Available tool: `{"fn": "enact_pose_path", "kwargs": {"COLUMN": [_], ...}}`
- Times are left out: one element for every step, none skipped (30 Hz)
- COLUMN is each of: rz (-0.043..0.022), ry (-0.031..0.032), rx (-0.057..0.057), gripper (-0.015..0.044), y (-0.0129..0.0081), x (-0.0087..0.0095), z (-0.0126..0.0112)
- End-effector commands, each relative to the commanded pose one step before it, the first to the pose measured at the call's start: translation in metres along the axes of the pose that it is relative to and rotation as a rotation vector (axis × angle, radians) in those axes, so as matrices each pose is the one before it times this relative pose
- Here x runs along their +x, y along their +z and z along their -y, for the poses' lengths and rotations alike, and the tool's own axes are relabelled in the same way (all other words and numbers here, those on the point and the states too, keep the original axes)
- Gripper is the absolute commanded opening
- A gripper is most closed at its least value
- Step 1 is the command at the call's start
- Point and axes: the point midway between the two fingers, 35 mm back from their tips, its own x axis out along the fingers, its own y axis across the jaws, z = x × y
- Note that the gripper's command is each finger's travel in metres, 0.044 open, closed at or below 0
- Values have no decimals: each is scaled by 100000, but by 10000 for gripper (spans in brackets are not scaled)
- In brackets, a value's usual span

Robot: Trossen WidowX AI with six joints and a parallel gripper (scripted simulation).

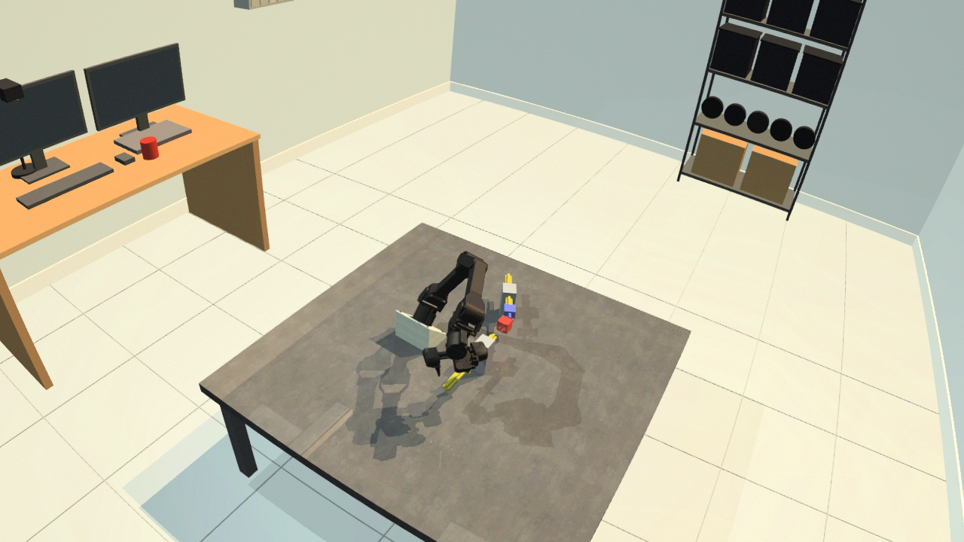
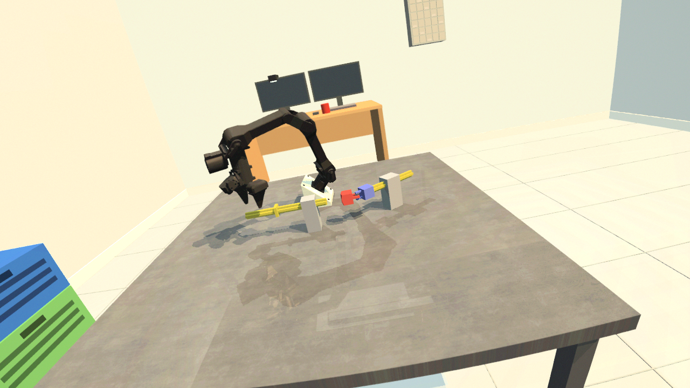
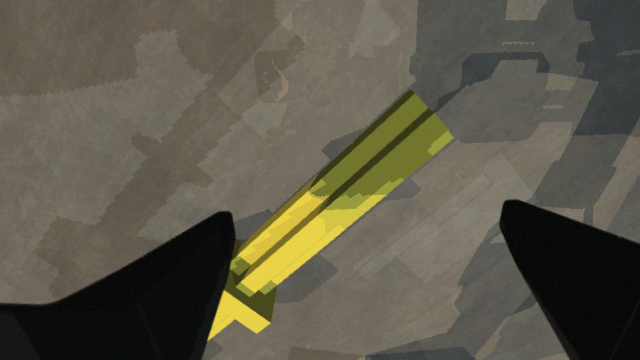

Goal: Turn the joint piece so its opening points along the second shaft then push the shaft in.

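The red square joint piece (image 1: 504, 324) (image 2: 346, 197) sits on a blue hinge part (image 1: 509, 309) (image 2: 366, 192) at the end of the first yellow shaft (image 2: 404, 175), which is fixed in a white block (image 1: 509, 288) (image 2: 391, 190). The second yellow shaft (image 1: 452, 382) (image 2: 289, 207) (image 3: 350, 180) passes through a second white block (image 2: 311, 214). Its tip stands short of the joint piece. My gripper (image 1: 449, 367) (image 2: 252, 201) (image 3: 368, 218) is open and empty. It hovers just above the shaft's free outer end, with a finger on each side. The shaft's collar (image 2: 276, 209) (image 3: 245, 320) lies by my left finger.
The arm's white base (image 1: 414, 328) (image 2: 316, 190) stands on the grey table (image 1: 539, 438) (image 2: 434, 289) behind the blocks. An orange desk (image 1: 101, 188) with monitors, a black shelf (image 1: 768, 101) and a blue-green crate (image 2: 28, 299) stand away from the table.
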Motion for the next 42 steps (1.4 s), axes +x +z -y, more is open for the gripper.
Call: {"fn": "enact_pose_path", "kwargs": {"rz": [-577, -24, -23, -23, -22, -22, -21, -20, -19, -19, -18, -17, -16, -16, -15, -14, -13, -12, -11, -10, -8, -4, -1, 0, 0, 0, 0, 1, 2, 2, 2, 2, 1, 1, 0, -1, -4, -8, -9, -9, -9, -10], "ry": [475, -21, -22, -23, -23, -24, -25, -25, -26, -27, -27, -28, -28, -29, -30, -30, -31, -31, -32, -32, -27, -16, -5, 0, 0, 0, 0, -1, -2, -2, -2, -2, -2, -2, -2, -1, 4, 8, 8, 8, 8, 8], "rx": [11556, 3486, 3486, 3487, 3487, 3487, 3487, 3487, 3487, 3487, 3487, 3487, 3487, 3487, 3487, 3487, 3487, 3487, 3487, 3487, 2905, 1743, 581, 0, 0, 0, 1, 2, 3, 4, 4, 4, 4, 4, 4, 3, 0, -3, -3, -3, -4, -4], "gripper": [440, 440, 440, 440, 440, 440, 440, 440, 440, 440, 440, 440, 440, 440, 440, 440, 440, 440, 440, 440, 440, 440, 440, 440, 440, 440, 440, 440, 440, 440, 440, 440, 440, 440, 440, 440, 440, 440, 440, 440, 440, 440], "y": [-92, 1, 0, 0, -1, -2, -3, -4, -4, -5, -6, -6, -7, -8, -8, -9, -9, -10, -10, -10, -9, -5, -2, 0, 0, 0, 0, 1, 2, 1, 1, 0, -1, -1, -2, -3, -4, -5, -5, -6, -7, -7], "x": [704, 152, 152, 152, 152, 152, 152, 152, 152, 152, 152, 152, 152, 152, 152, 152, 152, 152, 152, 152, 126, 76, 25, 0, 0, 0, 27, 80, 133, 163, 163, 163, 163, 162, 162, 162, 162, 162, 162, 162, 162, 162], "z": [-79, 0, 0, 0, 0, 1, 1, 1, 2, 2, 3, 3, 4, 4, 5, 6, 7, 7, 8, 9, 8, 5, 2, 0, 0, 0, -2, -5, -8, -10, -9, -8, -8, -7, -6, -6, -6, -6, -5, -5, -4, -3]}}
